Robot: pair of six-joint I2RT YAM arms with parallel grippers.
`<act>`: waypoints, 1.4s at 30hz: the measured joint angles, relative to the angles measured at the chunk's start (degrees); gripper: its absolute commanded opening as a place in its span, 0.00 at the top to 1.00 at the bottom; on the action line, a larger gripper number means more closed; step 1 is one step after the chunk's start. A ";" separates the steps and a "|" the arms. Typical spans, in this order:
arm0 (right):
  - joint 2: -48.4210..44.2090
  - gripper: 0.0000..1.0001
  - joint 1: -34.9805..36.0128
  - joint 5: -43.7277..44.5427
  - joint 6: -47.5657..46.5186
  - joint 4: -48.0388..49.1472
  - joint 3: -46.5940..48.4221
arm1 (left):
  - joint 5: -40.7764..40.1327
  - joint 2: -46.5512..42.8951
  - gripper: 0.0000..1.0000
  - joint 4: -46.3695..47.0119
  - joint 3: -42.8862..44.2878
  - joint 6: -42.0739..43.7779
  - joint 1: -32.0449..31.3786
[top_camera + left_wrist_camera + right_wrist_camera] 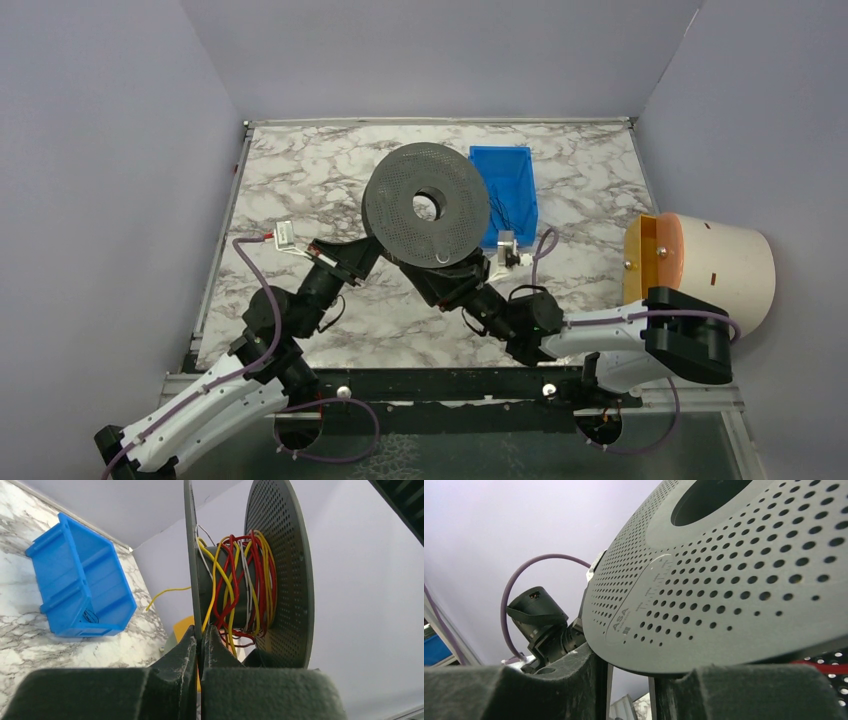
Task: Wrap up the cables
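You can read raised letters "ASA" on the perforated spool flange [734,590]; the finer marks beside them are too small to make out

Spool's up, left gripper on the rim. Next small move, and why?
Probably ease the right gripper out from under the spool toward the loose yellow end. The left gripper is clamped on its rim, the right one's jaws stand apart holding nothing visible, and that yellow end sticks out unwound beside the wound cables.

Blue bin [515,175] on marble table [300,180], cream drum [725,265] at right
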 measured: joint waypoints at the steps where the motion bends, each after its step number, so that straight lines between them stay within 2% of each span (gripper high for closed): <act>1: -0.09 0.64 0.00 0.00 0.39 -0.07 -0.37 | -0.02 -0.57 1.00 -0.42 -0.24 0.00 -0.13; 9: -2.89 0.60 0.00 -1.62 5.14 -2.84 -3.58 | -0.07 -2.64 1.00 -3.85 -0.57 0.57 -0.63; 20: -14.91 0.55 0.00 -12.98 10.60 -19.54 -8.74 | -0.72 -2.60 1.00 -9.60 -0.24 4.87 -0.94; 25: -22.82 0.55 0.00 -15.10 11.26 -27.39 -13.18 | -0.72 -2.19 1.00 -12.94 -0.07 7.08 -1.16; 33: -39.15 0.54 0.00 -12.52 10.03 -44.89 -15.32 | -1.29 -1.42 1.00 -15.67 2.45 9.81 -1.16; 38: -49.20 0.52 -0.02 -7.06 7.65 -59.17 -14.16 | -3.28 -1.31 1.00 -18.34 5.40 13.25 -1.16; 42: -52.78 0.48 -0.02 -0.94 4.83 -69.59 -10.84 | -5.68 -0.76 1.00 -20.11 8.15 16.96 -1.16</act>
